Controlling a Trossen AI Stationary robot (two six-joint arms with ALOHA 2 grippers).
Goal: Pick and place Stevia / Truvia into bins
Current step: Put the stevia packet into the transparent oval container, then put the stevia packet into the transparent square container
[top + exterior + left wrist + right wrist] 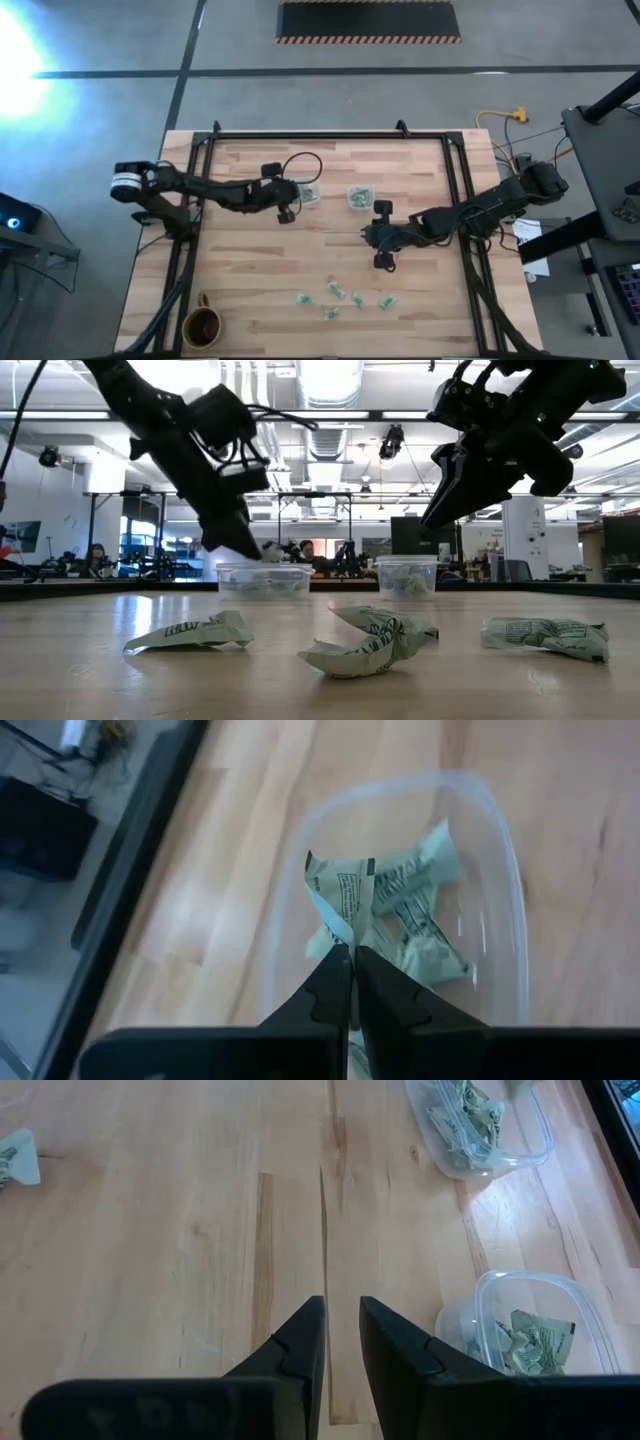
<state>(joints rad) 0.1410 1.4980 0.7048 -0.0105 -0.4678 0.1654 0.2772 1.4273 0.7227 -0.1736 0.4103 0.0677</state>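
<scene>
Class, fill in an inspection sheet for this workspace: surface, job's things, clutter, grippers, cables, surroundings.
Surface: wooden table, black frame.
Job's things: two clear bins, wider bin and smaller bin, both holding packets; loose packets lie near the front edge.
Clutter: brown mug at a front corner.
Grippers: left gripper shut on a packet over the wider bin; right gripper slightly open, empty, above bare wood.
Cables: black loop on the left arm; yellow cable on the floor.
Surroundings: seated people in the room behind.

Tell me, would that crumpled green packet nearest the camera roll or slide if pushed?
The crumpled packet looks like thin, creased paper, so it would probably slide and flex, not roll. It looks light and might skid on the smooth wooden table.
</scene>
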